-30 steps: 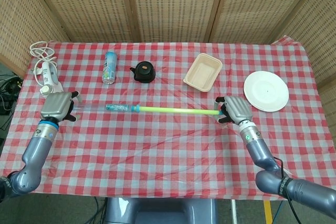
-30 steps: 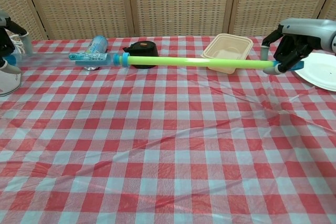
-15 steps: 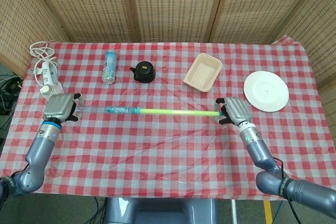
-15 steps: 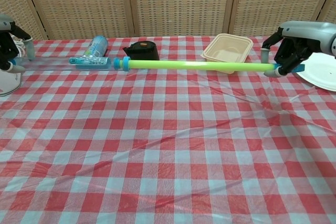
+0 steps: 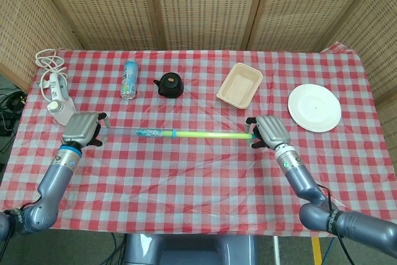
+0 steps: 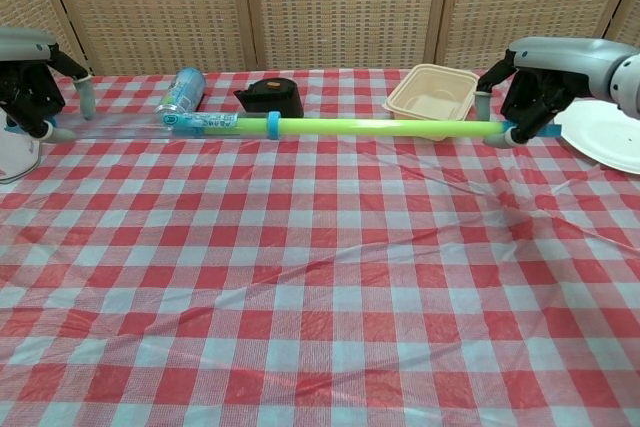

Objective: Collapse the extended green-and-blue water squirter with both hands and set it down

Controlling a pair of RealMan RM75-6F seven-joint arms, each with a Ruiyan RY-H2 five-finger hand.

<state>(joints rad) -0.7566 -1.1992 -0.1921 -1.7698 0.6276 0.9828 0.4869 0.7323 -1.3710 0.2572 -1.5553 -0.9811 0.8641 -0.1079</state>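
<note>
**Squirter part-collapsed, held at both ends – watch alignment**

Water squirter (image 5: 186, 134) spans mid-frame, raised off the desk (image 5: 198, 178). Left hand (image 5: 82, 129) grips the clear barrel end, right hand (image 5: 268, 131) grips the green plunger end.

Risk: off-axis push could bind or bow the thin plunger, or slip a grip.

Room: open cloth in the lower frame for set-down. Can (image 5: 129, 79), black pot (image 5: 169, 85) and tray (image 5: 239, 85) sit above; plate (image 5: 314, 107) at right.

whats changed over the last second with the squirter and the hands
The left hand and right hand, each gripping one end of the water squirter, have moved toward each other, so the squirter is shorter, though not fully collapsed. It is still held above the table. The can, black pot, tray and plate have not moved.
</note>
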